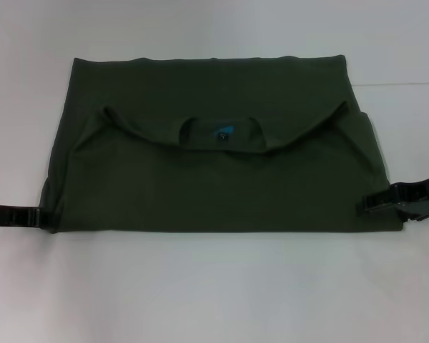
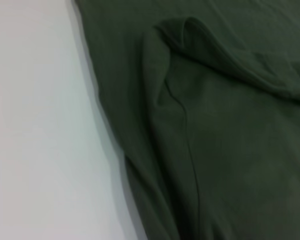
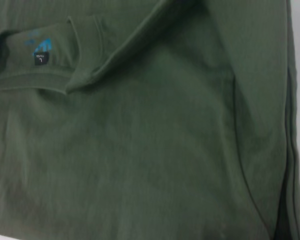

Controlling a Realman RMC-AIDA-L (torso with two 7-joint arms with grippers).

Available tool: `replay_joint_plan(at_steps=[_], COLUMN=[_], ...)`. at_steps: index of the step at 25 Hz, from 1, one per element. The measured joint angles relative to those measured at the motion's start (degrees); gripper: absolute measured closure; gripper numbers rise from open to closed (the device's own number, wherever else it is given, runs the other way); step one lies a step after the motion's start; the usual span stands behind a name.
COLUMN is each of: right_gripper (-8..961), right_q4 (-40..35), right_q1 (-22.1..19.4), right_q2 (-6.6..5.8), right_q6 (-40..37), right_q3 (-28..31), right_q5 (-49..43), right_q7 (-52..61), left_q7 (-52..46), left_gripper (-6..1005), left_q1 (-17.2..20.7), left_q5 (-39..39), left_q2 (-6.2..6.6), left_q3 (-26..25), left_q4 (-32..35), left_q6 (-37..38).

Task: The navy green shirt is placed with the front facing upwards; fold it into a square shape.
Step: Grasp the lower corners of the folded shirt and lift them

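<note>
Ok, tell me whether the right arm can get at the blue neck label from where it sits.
Probably yes: the right gripper sits at the shirt's right edge, and the neck label lies exposed inside the collar with only flat cloth between.

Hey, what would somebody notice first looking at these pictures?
The dark green shirt, folded into a wide rectangle, fills the middle of the white table, its collar and blue neck label at center. The left gripper and right gripper sit at its near corners.

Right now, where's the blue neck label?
In the head view, the label sits inside the collar at the middle of the folded shirt, between the two grippers.
</note>
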Motion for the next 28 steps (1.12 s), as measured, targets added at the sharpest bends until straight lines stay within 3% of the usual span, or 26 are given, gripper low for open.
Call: replay_joint_plan(at_steps=[15, 20, 23, 28], right_gripper=[96, 300, 552, 767], right_q4=[0.0, 0.0, 0.0, 0.0], right_q1=[0.1, 0.2, 0.2, 0.2], right_q2=[0.4, 0.41, 0.36, 0.27], right_q6=[1.0, 1.0, 1.0, 1.0], right_q3=[-2.7, -2.7, -2.7, -2.8], right_q5=[-0.1, -0.1, -0.1, -0.1], right_q7=[0.8, 0.9, 0.9, 0.9], left_q7=[-0.1, -0.2, -0.2, -0.2], left_gripper=[980, 980, 980, 980], left_q1=[-0.2, -0.3, -0.3, -0.4], left_q5=[0.1, 0.1, 0.1, 0.0], left_q2=[0.01, 0.01, 0.02, 0.09], left_q3=[0.0, 0.0, 0.0, 0.0], left_q4=[0.0, 0.0, 0.0, 0.0], left_q6=[0.1, 0.1, 0.2, 0.2])
